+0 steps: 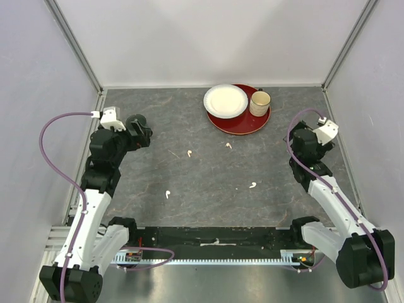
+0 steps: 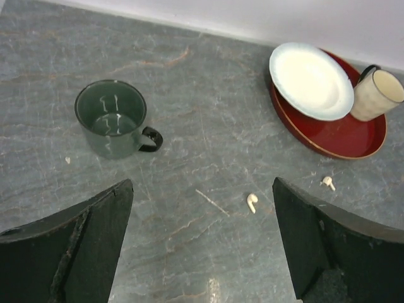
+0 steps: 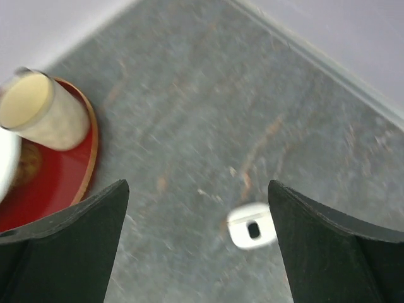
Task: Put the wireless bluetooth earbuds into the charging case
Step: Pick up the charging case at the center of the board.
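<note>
4 earbuds [image 1: 189, 153] lie loose on the tabletop [image 1: 208, 208], well apart. Taking the top view w/ mid-tabletop as the dial centre, they sit at approx 10, 1 [image 1: 228, 145], 8 [image 1: 167, 194] and 4 o'clock [image 1: 252, 185]. The charging case [image 3: 252, 226] shows only in the right wrist view, at 5 o'clock just beside the right finger. It's blurred, so can't tell the lid state.

Left gripper [image 2: 201, 189] is spread wide and empty, above the tabletop. Right gripper [image 3: 197, 189] is also spread wide w/ nothing between the jaws.

Red tray [image 1: 243, 125] w/ white plate [image 1: 225, 101] and cream mug [image 1: 260, 103] sits at 12. Green mug [image 2: 113, 118] is at 10 in the left wrist view.

Handling, as a guess: the buds look very light, hard, glossy plastic, so prob slippery and apt to skid or flick away if nudged. Best pinch is across the rounded bud, stem left free to drop into its socket. Lying flat, they give little height to grab. The case is light too and may slide, so the other gripper should steady it.
</note>
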`<state>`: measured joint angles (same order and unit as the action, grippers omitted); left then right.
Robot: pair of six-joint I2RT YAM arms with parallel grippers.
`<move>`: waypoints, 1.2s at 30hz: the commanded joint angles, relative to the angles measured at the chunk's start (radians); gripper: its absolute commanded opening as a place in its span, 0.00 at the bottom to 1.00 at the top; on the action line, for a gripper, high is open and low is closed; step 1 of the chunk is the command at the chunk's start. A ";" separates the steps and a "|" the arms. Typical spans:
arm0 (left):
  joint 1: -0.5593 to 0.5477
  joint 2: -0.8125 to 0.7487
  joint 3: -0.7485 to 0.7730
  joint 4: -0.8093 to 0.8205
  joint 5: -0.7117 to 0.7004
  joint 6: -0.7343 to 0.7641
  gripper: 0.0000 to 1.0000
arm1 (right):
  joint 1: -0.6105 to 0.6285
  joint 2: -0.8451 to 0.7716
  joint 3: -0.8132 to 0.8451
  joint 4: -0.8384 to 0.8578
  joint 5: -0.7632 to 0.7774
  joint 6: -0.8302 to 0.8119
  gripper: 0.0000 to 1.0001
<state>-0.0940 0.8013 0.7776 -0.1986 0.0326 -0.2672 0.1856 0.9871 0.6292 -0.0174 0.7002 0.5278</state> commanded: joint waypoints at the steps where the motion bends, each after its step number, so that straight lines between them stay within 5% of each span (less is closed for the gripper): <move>1: 0.000 -0.014 0.058 -0.090 0.103 0.072 0.98 | -0.014 0.054 0.070 -0.274 0.016 0.146 0.98; 3: -0.001 -0.019 0.049 -0.111 0.174 0.083 0.98 | -0.038 0.110 0.107 -0.334 -0.019 0.173 0.98; 6: 0.000 -0.008 0.061 -0.217 0.104 -0.073 0.98 | -0.096 0.166 0.151 -0.392 -0.122 0.218 0.98; 14: 0.020 -0.011 0.071 -0.286 -0.030 -0.079 1.00 | -0.353 0.176 0.156 -0.391 -0.447 0.256 0.98; 36: 0.059 -0.068 0.031 -0.289 -0.019 -0.084 1.00 | -0.390 0.262 0.130 -0.403 -0.513 0.540 0.87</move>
<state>-0.0452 0.7532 0.8116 -0.4850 0.0269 -0.3252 -0.2012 1.2182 0.7429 -0.4129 0.2096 0.9710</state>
